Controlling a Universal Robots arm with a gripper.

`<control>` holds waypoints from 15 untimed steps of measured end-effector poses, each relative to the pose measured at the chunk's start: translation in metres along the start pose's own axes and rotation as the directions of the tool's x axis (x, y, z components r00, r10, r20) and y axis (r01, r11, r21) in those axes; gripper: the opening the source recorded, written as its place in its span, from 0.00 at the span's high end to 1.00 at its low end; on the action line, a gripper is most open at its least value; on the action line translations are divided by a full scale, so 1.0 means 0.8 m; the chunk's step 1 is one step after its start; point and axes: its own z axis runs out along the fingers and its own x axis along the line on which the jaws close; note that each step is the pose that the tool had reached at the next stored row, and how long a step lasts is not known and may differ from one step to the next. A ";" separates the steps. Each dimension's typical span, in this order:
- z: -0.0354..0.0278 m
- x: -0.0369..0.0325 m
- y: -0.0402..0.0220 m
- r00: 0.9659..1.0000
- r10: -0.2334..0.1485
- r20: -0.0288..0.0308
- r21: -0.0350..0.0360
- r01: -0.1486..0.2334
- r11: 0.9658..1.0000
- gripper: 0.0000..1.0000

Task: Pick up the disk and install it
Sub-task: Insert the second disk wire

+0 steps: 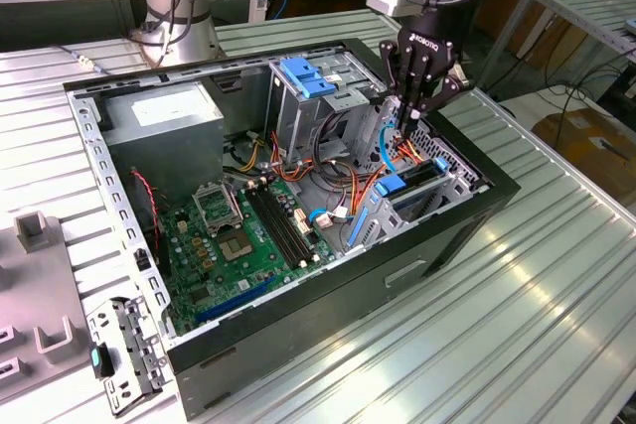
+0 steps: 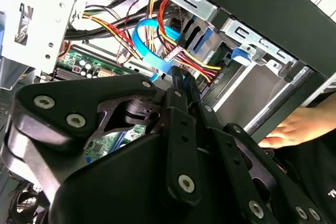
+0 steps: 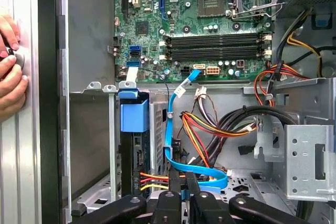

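Evidently the install step is nearly done: the disk (image 1: 409, 184) sits in its bay at the computer case's (image 1: 328, 335) far corner, the gripper (image 1: 409, 116) above with jaws nearly closed, gripping the blue cable; remaining seating calls for gentle pressure.

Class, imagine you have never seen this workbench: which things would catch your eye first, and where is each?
The open black computer case on the ribbed metal table draws the eye, its green motherboard exposed. The black gripper hangs inside it above the bay holding the blue-framed disk, among orange and yellow cables. In the first wrist view, a person's hand rests outside the case.
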 end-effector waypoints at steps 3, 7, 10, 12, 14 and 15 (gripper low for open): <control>-0.0001 0.0000 0.0000 1.000 0.000 0.000 0.000 0.000 1.000 0.84; 0.0003 0.0014 0.0062 1.000 0.000 0.001 0.000 0.000 1.000 0.84; 0.0006 0.0026 0.0137 1.000 -0.001 0.001 0.000 0.001 1.000 0.84; 0.0009 0.0038 0.0183 1.000 -0.003 0.001 0.001 0.003 1.000 0.84; 0.0015 0.0063 0.0213 1.000 -0.007 0.002 0.001 0.007 1.000 0.84; 0.0021 0.0087 0.0225 1.000 -0.009 0.003 0.002 0.009 1.000 0.84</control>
